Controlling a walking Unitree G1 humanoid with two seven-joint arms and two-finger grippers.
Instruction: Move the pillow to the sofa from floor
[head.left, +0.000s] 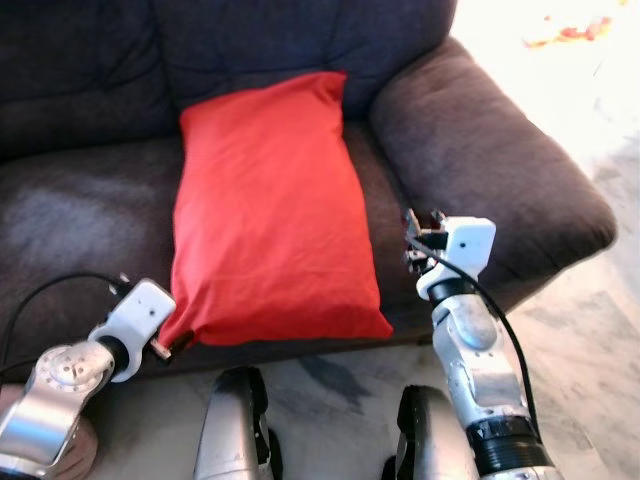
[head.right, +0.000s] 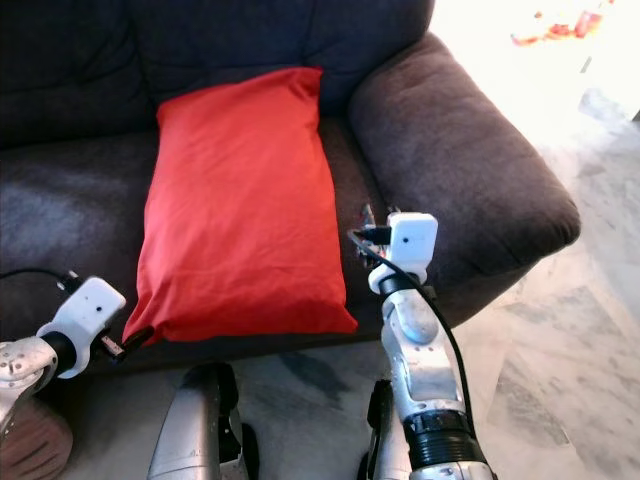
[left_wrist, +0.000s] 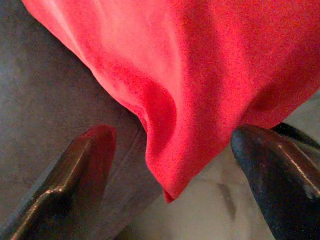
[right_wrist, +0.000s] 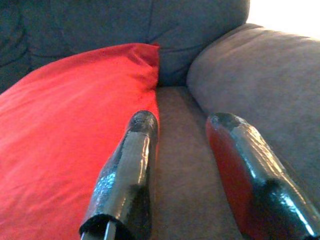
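The red pillow (head.left: 265, 210) lies lengthwise on the dark sofa seat (head.left: 80, 210), its far end leaning on the backrest. Its near corner (left_wrist: 167, 192) hangs over the seat's front edge. My left gripper (head.left: 175, 346) is at that near left corner, open, with one finger on each side of the loose fabric and gaps between. In the left wrist view the left gripper (left_wrist: 175, 137) straddles the corner without pinching it. My right gripper (head.left: 420, 228) is open by the pillow's right edge, over the seat strip between pillow and armrest; the right wrist view shows the right gripper (right_wrist: 184, 120) holding nothing.
The sofa's padded right armrest (head.left: 480, 150) rises close beside my right gripper. Pale marbled floor (head.left: 330, 380) runs in front of the sofa, where my legs (head.left: 235, 420) stand. A brown object (head.left: 85, 450) sits at the bottom left. Orange items (head.left: 570, 30) lie far right.
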